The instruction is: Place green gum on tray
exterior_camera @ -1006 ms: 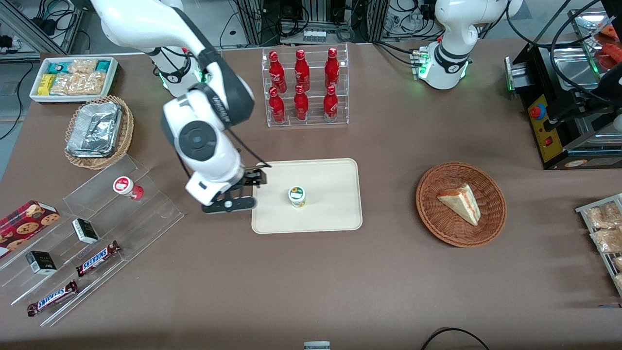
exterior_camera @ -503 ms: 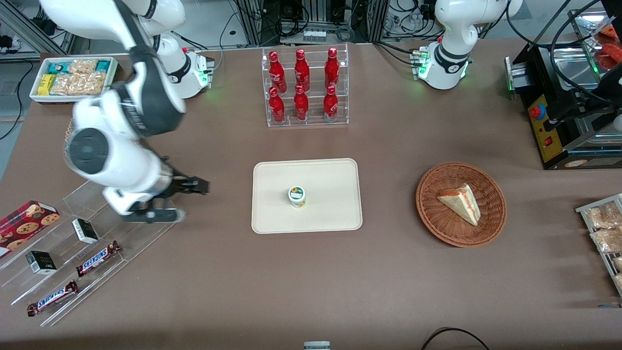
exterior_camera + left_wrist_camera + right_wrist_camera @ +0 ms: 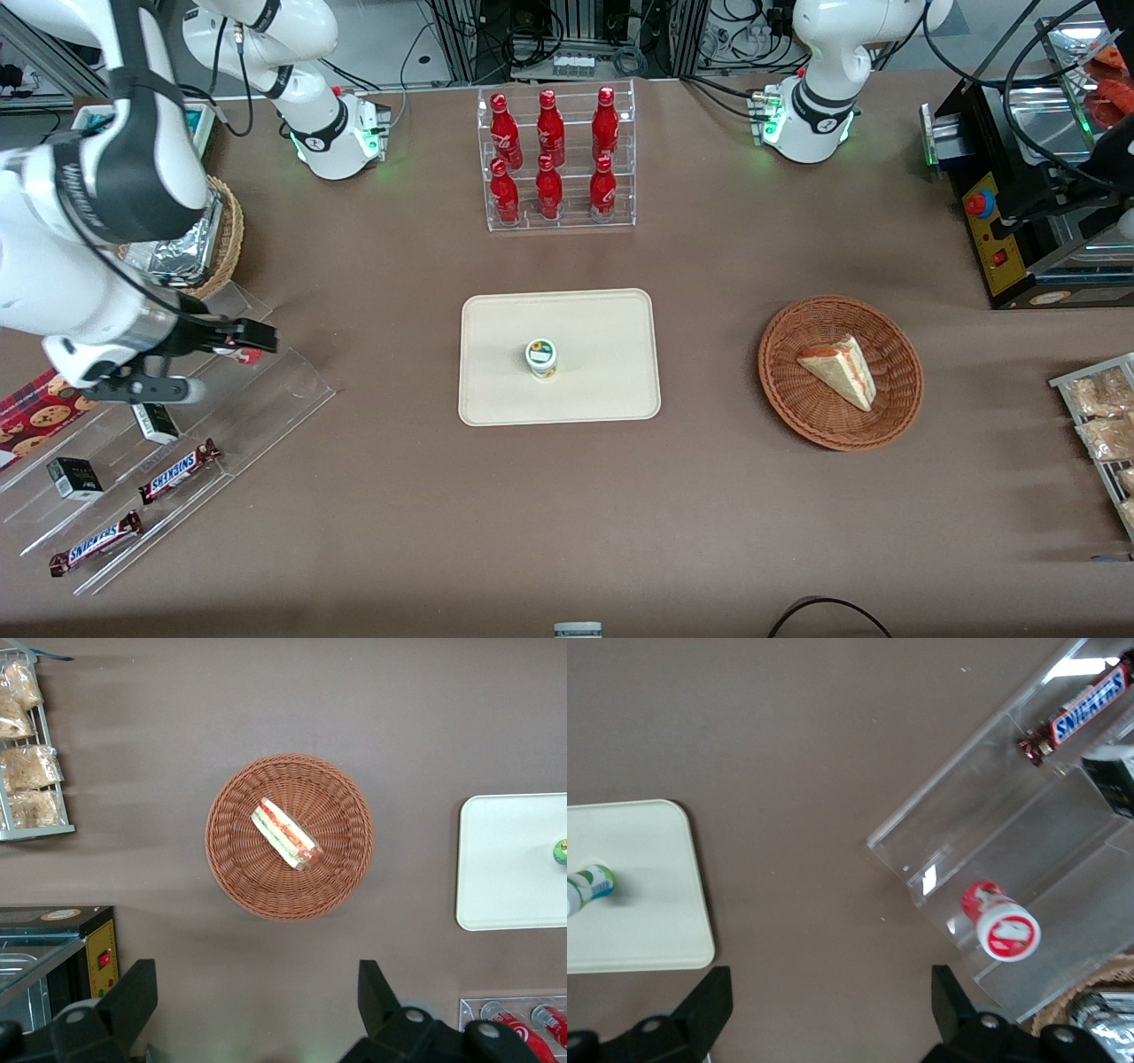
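The green gum (image 3: 541,358) stands upright on the cream tray (image 3: 602,328), near its middle, with nothing touching it. The right wrist view shows the green gum (image 3: 589,886) close to one edge of the picture. The left wrist view catches the tray (image 3: 505,859) with the green gum (image 3: 561,850) at the frame's border. My gripper (image 3: 221,361) hangs open and empty over the clear acrylic stand (image 3: 283,381), well away from the tray toward the working arm's end of the table. In the wrist view the gripper (image 3: 831,1001) has only brown table between its fingers.
A red-lidded canister (image 3: 1005,927) sits on the acrylic stand (image 3: 1028,842), just beside my gripper. Snickers bars (image 3: 177,470) and small dark boxes (image 3: 73,477) lie on its lower steps. A rack of red bottles (image 3: 556,159) and a wicker basket with a sandwich (image 3: 840,372) stand elsewhere.
My gripper has swung from the tray's edge toward the working arm's end of the table, ending over the acrylic stand. The green gum has stayed put on the tray.
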You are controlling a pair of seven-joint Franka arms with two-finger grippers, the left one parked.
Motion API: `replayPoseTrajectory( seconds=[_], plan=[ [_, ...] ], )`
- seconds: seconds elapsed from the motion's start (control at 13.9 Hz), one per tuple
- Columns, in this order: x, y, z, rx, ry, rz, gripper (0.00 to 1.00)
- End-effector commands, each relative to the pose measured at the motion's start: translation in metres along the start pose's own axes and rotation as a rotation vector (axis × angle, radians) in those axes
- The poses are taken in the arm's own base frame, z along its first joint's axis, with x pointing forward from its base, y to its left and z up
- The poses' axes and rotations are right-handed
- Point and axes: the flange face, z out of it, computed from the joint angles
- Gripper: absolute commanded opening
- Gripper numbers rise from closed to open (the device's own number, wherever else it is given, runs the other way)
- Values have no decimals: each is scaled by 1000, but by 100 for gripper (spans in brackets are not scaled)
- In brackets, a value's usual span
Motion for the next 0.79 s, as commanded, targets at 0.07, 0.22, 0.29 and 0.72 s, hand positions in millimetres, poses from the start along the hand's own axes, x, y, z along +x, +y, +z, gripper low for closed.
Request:
replayPoseTrajectory(
  seconds=[0.07,0.22,0.29,0.72],
  plan=[
    [-29,37,-24,14,-50,-13,100],
    [-42,55,-39,3,-54,-25,100],
    [-50,63,-47,-29,-60,-32,100],
    [-74,83,-71,-81,-76,-3,100]
  ],
)
